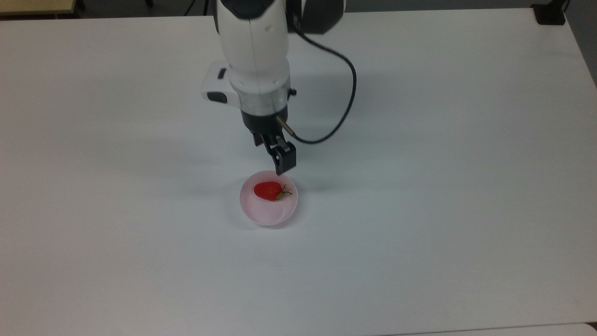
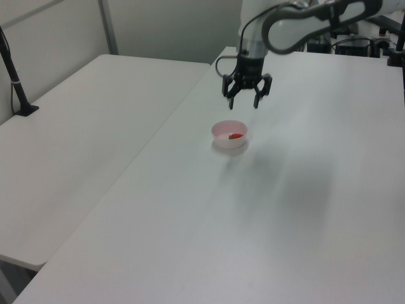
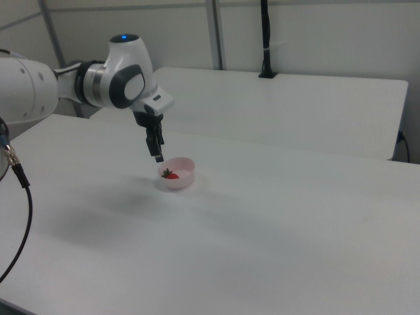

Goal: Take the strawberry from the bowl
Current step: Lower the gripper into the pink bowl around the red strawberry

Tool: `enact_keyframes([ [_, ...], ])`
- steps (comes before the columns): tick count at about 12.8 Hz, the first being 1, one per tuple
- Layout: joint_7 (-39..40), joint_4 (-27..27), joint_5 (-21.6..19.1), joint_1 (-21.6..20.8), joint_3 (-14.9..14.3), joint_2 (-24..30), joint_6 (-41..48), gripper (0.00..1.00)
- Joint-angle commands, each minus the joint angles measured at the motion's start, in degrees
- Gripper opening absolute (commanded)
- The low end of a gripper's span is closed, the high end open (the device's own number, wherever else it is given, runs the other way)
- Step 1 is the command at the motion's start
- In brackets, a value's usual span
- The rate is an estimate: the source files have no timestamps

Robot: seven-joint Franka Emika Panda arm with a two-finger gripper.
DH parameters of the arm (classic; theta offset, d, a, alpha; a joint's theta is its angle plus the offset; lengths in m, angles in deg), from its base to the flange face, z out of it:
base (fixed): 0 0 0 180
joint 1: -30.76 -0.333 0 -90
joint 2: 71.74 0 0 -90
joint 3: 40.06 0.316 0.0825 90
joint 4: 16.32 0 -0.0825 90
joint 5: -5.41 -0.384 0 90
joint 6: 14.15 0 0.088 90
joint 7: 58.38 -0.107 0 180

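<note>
we count one strawberry point(image 1: 267, 190), lying on its side in the one bowl point(image 1: 268, 214), stem end toward 3 o'clock in the top view; it sits in the 12 o'clock half of the bowl. the bowl stands near the middle of the white table point(image 1: 419, 186). one gripper point(image 2: 243, 101) hangs above the table just past the bowl's 12 o'clock rim in the top view, clear of bowl and fruit, holding nothing. in the left view we see its two fingers point(image 2: 230, 100) spread wide. one black cable point(image 1: 343, 107) loops off the wrist toward 3 o'clock. a second white table point(image 2: 82, 126) sits alongside, with one black post point(image 2: 12, 73) on it.
</note>
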Motion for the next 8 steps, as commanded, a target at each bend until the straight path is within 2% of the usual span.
enact_keyframes([
  [1,-9.7,1.8,2.3,-2.0,-0.3,-5.2,-5.6,0.69],
  [2,-12.1,2.4,3.9,-2.1,-0.3,-6.5,-6.9,0.63],
  [4,-15.8,2.4,4.4,-2.0,-0.3,-7.9,-10.6,0.58],
  [8,-16.0,2.4,4.9,-2.0,-0.4,-9.0,-11.9,0.57],
])
